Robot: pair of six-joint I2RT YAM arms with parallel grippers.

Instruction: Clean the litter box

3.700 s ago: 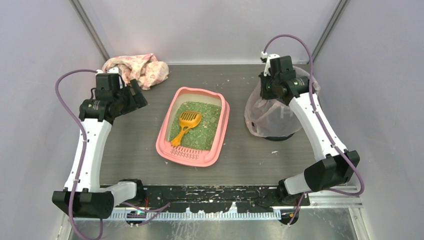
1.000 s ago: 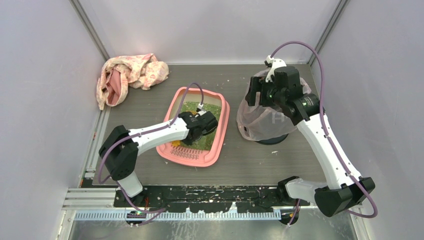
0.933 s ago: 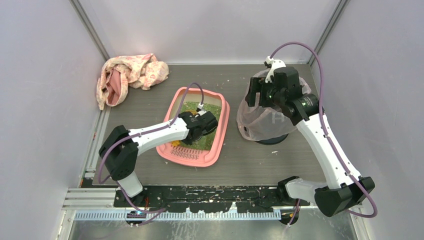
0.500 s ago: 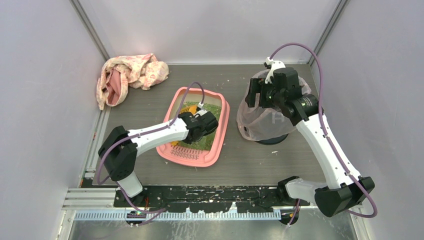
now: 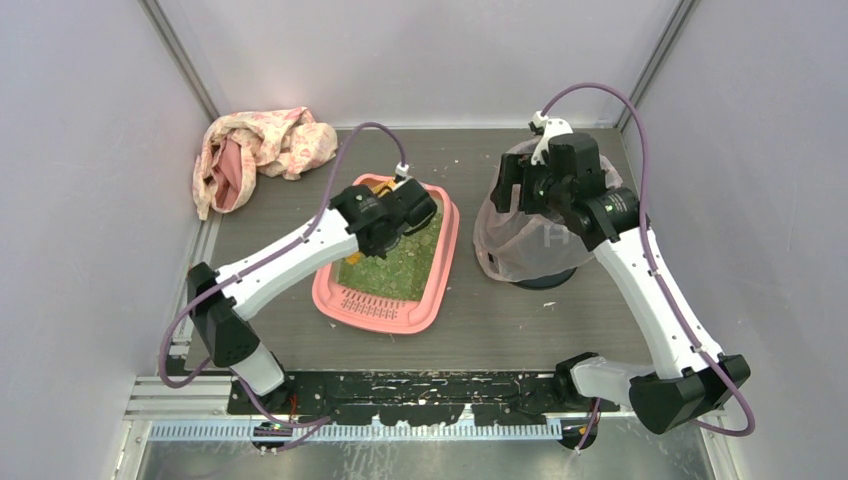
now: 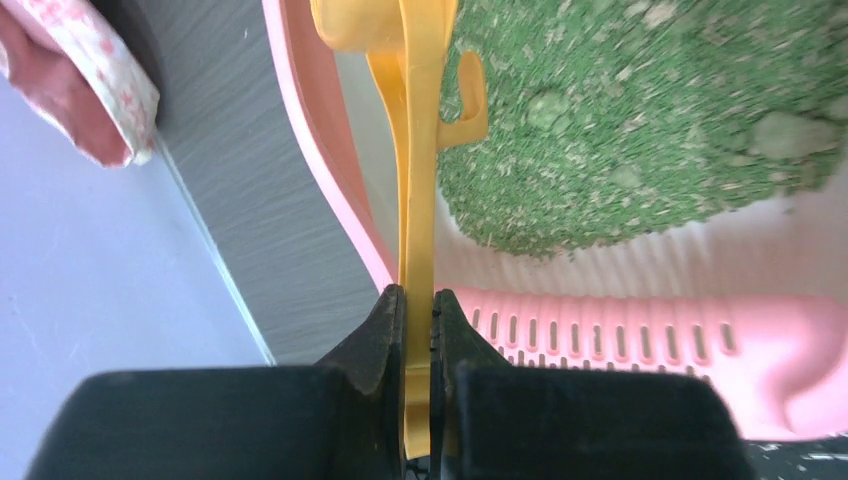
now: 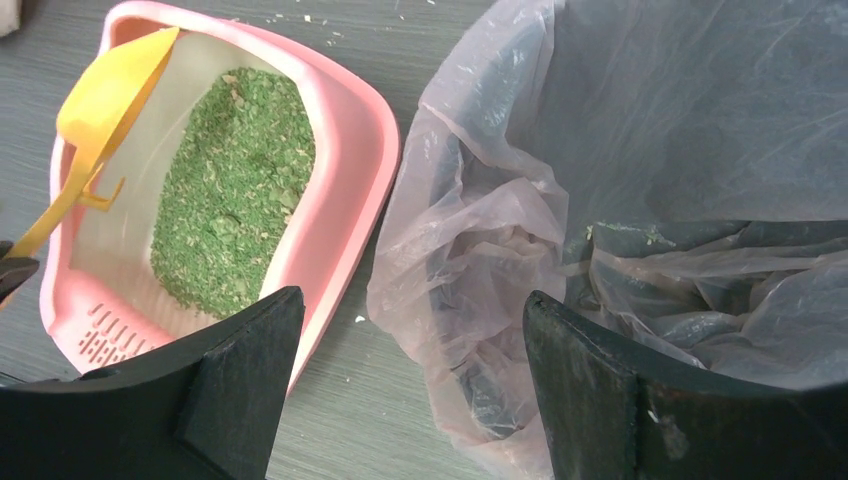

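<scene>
The bench (image 5: 500, 320) is dark grey with a streaked grain and flecks of litter on it. Pale lilac walls close it in on three sides. A crumpled pink-patterned cloth (image 5: 262, 150) lies in the far left corner.

My left arm reaches out from the near edge, its elbow low and its wrist over the far left part of the litter box (image 5: 378, 306). My left pincer (image 6: 418, 300) is clenched on the flat handle of the yellow litter scoop (image 6: 420, 150), held edge-on. The scoop's bowl is towards the box's far left corner, and I cannot tell whether it touches the box.

My right arm stands tall on the right side, its wrist bent down over the dark bin (image 5: 540, 272) lined with a translucent pinkish bag (image 7: 650, 150). My right pincer (image 7: 412, 300) is spread wide and grasps nothing.

The litter box sits mid-bench, just left of the bin. Its long axis runs near to far, leaning a little right at the far end. The slotted grate lip faces the near edge. Green granules (image 6: 640, 120) cover its floor.
</scene>
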